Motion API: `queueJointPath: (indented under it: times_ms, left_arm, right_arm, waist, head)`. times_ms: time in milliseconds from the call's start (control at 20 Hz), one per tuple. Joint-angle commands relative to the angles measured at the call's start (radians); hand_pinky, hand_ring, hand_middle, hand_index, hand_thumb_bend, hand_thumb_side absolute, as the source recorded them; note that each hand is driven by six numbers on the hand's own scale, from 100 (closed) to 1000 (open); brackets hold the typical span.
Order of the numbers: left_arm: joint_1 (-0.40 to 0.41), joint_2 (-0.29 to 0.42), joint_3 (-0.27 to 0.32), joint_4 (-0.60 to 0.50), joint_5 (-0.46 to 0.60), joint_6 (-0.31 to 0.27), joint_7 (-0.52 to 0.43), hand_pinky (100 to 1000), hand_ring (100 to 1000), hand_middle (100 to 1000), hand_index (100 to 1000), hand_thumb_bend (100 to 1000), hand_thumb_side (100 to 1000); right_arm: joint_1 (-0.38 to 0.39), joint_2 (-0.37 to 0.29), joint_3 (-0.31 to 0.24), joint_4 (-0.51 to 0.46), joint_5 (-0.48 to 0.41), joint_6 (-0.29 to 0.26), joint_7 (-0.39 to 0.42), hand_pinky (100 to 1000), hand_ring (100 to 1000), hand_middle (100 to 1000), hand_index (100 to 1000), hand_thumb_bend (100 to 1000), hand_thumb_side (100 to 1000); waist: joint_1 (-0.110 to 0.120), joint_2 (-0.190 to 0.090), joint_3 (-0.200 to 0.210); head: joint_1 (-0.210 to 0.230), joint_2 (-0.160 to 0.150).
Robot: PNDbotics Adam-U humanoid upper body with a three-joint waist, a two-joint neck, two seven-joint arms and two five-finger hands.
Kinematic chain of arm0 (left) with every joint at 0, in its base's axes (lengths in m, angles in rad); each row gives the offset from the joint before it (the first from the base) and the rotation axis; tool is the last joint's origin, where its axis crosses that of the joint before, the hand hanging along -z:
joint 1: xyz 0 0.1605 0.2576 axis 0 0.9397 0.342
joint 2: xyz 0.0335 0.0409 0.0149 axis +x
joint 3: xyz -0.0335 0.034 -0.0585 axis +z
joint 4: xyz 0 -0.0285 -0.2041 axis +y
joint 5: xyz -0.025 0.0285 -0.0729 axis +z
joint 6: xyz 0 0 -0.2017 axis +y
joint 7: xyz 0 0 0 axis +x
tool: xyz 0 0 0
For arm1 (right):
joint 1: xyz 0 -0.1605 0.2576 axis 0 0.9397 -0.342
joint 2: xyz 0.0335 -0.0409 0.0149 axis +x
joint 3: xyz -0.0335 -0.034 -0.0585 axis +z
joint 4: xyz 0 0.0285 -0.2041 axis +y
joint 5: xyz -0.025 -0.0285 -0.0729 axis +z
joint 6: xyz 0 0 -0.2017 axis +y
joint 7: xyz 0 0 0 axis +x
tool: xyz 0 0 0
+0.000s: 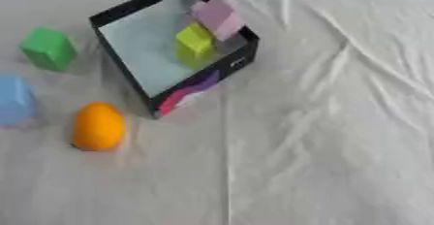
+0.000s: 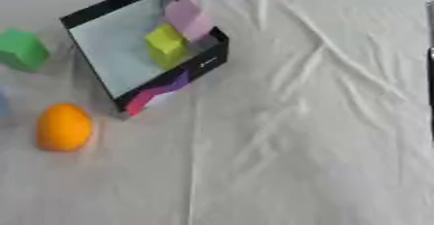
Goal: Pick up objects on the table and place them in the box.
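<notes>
So this looked like a between-picks moment: only a sliver of the right hand showed, at the right edge of one view, so I couldn't tell what the fingers were doing or whether they had hold of anything. Going left to right, a blue block (image 1: pixel 14 100) sat at the far left edge of the tabletop (image 1: pixel 339 146), cut off by the frame, with a green block (image 1: pixel 48 48) up behind it. A round orange lay just to the left of the box's near corner. The box (image 1: pixel 127 71) sat turned at an angle, one corner toward the robot, with a yellow block (image 1: pixel 195 42) inside and a pink block (image 1: pixel 218 18) resting against its far-right rim. My guess is three things were left, and the next move called for a hand reaching in to the left side.
</notes>
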Motion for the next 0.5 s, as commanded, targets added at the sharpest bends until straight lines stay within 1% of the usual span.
queueJointPath:
  times_ms: [50, 100, 150, 250, 500]
  left_arm:
    - [-0.015, 0.021, 0.004, -0.018, 0.001, 0.001, -0.009, 860, 844, 823, 809, 176, 668]
    - [-0.016, 0.020, 0.003, -0.018, 0.002, 0.002, -0.013, 860, 844, 823, 810, 175, 668]
    - [-0.016, 0.022, 0.000, -0.019, 0.003, 0.004, -0.019, 859, 845, 827, 814, 172, 667]
    - [-0.016, 0.033, -0.003, -0.022, 0.006, 0.007, -0.034, 859, 847, 834, 820, 168, 663]
    - [-0.011, 0.093, -0.012, -0.035, 0.016, 0.020, -0.078, 863, 859, 854, 834, 159, 658]
  right_arm:
    - [0.047, 0.015, -0.013, -0.043, -0.057, -0.030, -0.056, 890, 813, 817, 860, 100, 583]
    - [0.076, 0.021, -0.013, -0.047, -0.075, -0.047, -0.074, 890, 813, 817, 860, 100, 583]
    - [0.103, 0.026, -0.014, -0.049, -0.092, -0.063, -0.091, 886, 807, 811, 856, 100, 544]
    - [0.156, 0.032, -0.016, -0.055, -0.125, -0.096, -0.124, 883, 802, 807, 854, 100, 521]
    - [0.210, 0.039, 0.002, -0.025, -0.208, -0.156, -0.207, 882, 801, 808, 853, 100, 547]
  waist:
    - [0.017, -0.018, 0.003]
    - [0.019, -0.021, 0.005]
    - [0.021, -0.024, 0.006]
    - [0.026, -0.032, 0.008]
    - [0.038, -0.045, 0.011]
  head:
    - [0.003, 0.010]
    - [0.004, 0.015]
    - [0.005, 0.023]
    - [0.003, 0.038]
    - [-0.001, 0.057]
